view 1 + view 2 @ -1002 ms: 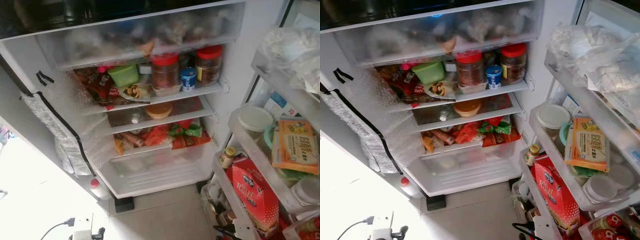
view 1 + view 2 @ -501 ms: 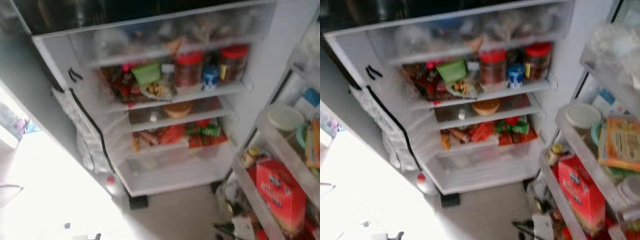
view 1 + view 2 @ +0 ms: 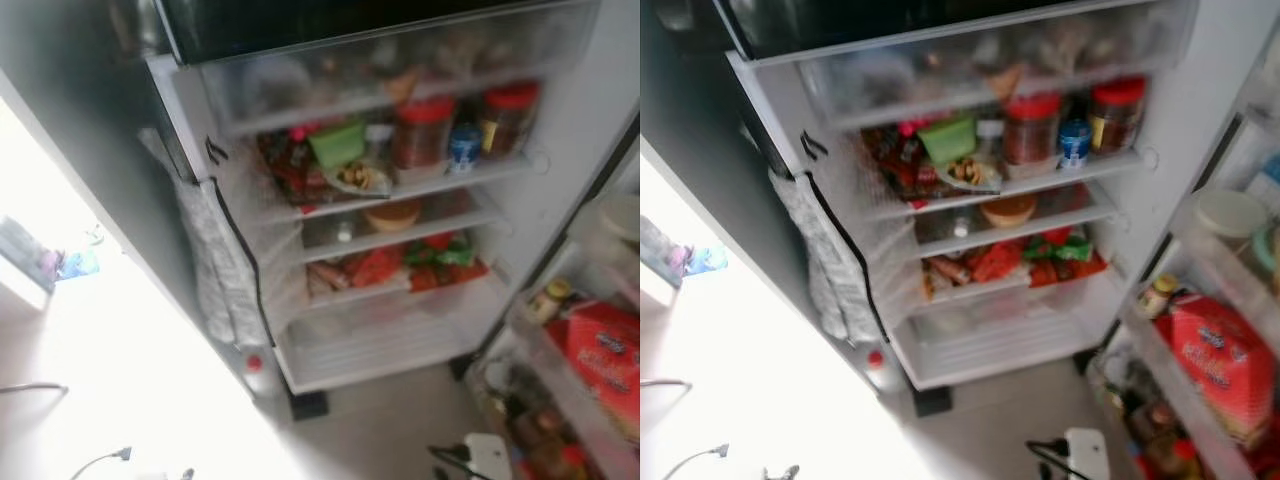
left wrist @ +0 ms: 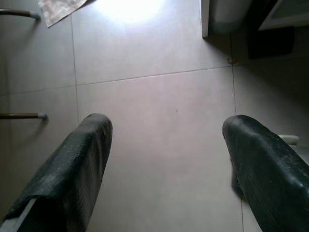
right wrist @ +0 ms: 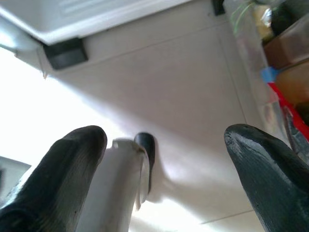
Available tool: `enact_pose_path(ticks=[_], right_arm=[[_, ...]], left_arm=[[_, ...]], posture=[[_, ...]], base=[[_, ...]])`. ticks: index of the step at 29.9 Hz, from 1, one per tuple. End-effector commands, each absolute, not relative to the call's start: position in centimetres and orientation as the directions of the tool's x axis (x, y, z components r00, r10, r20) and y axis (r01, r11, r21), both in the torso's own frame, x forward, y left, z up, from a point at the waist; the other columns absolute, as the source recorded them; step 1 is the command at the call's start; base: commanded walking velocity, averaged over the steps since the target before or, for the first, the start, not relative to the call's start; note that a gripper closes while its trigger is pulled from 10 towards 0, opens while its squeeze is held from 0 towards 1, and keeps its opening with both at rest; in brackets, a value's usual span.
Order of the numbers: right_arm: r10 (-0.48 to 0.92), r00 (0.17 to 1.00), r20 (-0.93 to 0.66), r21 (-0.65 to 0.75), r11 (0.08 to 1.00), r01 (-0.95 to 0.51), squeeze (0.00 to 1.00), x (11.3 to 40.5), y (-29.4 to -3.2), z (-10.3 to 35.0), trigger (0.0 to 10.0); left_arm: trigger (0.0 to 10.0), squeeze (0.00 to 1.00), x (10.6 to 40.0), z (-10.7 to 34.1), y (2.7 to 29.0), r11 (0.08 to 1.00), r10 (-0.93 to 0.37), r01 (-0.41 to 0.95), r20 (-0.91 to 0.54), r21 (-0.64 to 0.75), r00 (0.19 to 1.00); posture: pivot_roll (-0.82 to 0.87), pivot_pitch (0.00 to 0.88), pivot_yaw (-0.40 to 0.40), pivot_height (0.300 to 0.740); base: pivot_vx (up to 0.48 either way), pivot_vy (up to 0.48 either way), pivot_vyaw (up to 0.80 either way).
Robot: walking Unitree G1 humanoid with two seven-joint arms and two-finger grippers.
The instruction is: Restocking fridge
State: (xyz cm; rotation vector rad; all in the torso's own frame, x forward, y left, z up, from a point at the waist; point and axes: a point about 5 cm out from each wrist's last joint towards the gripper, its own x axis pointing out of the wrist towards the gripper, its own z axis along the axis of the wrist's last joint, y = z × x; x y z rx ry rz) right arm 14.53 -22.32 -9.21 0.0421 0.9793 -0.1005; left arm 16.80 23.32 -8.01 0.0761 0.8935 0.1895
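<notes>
Left gripper [image 4: 166,154] hung over bare floor tiles [image 4: 154,111], fingers [image 4: 77,164] spread apart, nothing between them. Right gripper [image 5: 164,164] likewise spread, empty, above pale floor just beside the fridge [image 3: 560,190] base. Fridge stood open. On its upper shelf: two red-lidded jars [image 3: 424,135], a small blue tub [image 3: 464,148] between them, a green container [image 3: 336,143] further along. Red packets [image 3: 375,267] sat two shelves below. A red carton [image 3: 1215,365] was in the door rack [image 3: 1170,390].

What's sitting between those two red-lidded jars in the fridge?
A small blue-and-white tub stands between the left red-lidded jar and the right red-lidded jar, on the same shelf. Both eye views show it, slightly blurred.
</notes>
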Motion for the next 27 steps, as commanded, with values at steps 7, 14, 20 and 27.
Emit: enact_pose_path(ticks=[7, 14, 20, 27], right_arm=[[-0.059, 0.546, -0.836, -0.003, 0.995, 0.103, 0.00, 14.5, -21.5, -9.4, 10.0], [-0.068, 0.547, -0.834, -0.005, 0.993, 0.117, 0.00, 14.5, -21.5, -9.4, 10.0], [-0.070, 0.537, -0.840, -0.007, 0.993, 0.119, 0.00, 14.4, -21.5, -9.5, 10.0], [-0.072, 0.537, -0.841, -0.010, 0.993, 0.117, 0.00, 14.4, -21.5, -9.5, 10.0]], left_arm=[[10.0, 0.00, 14.8, -8.5, 24.7, 0.976, 0.216, -0.130, -0.797, 0.172, 0.565], [10.0, 0.00, 14.6, -8.6, 24.8, 0.976, 0.216, -0.126, -0.802, 0.175, 0.557], [10.0, 0.00, 14.6, -8.6, 24.8, 0.976, 0.216, -0.110, -0.806, 0.186, 0.551], [10.0, 0.00, 15.6, -8.5, 23.7, 0.981, 0.194, -0.103, -0.799, 0.165, 0.569]], posture=[[-0.09, 0.059, 0.088, 0.740], [-0.09, 0.050, 0.093, 0.740], [-0.09, 0.039, 0.094, 0.740], [-0.09, 0.038, 0.094, 0.740]], base=[[0.000, 0.393, 0.00], [0.000, 0.374, 0.00], [0.000, 0.082, -0.51], [0.000, 0.000, -0.75]])
